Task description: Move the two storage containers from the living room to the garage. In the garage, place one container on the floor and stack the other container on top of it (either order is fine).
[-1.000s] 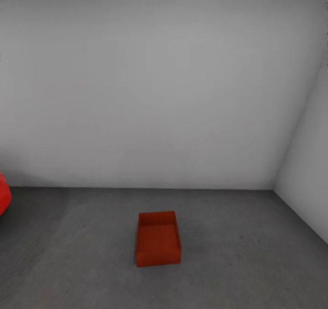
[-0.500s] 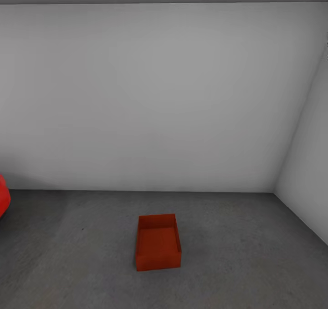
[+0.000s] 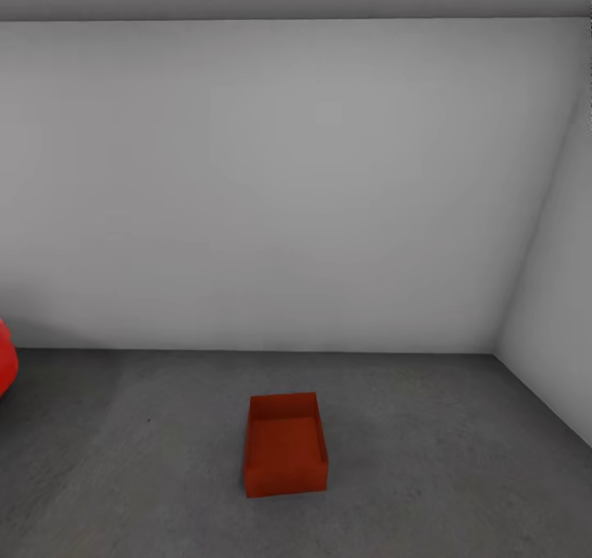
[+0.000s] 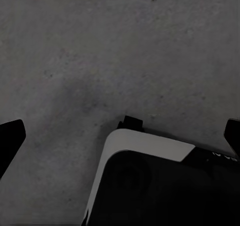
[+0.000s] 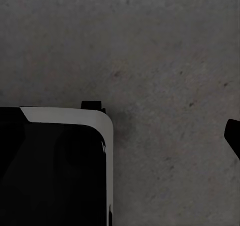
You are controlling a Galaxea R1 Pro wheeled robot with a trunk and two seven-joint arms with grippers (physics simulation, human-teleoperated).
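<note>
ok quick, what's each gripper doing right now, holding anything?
Left gripper: open, fingers wide apart, holding nothing.
Right gripper: cannot be told; one fingertip shows, nothing held.

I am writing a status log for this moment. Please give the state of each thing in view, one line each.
container: upright on the floor, open top, empty, alone
floor: bare concrete around the container
car: only an edge shows at the left
left gripper: open, holds nothing
right gripper: cannot tell

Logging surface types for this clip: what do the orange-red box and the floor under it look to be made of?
The box looks like matte plastic: even orange-red colour, thin straight walls, no gloss or grain, though painted board is possible in this render. The floor looks like bare concrete: dark grey, mottled and rough, with small specks in the wrist views.
</note>
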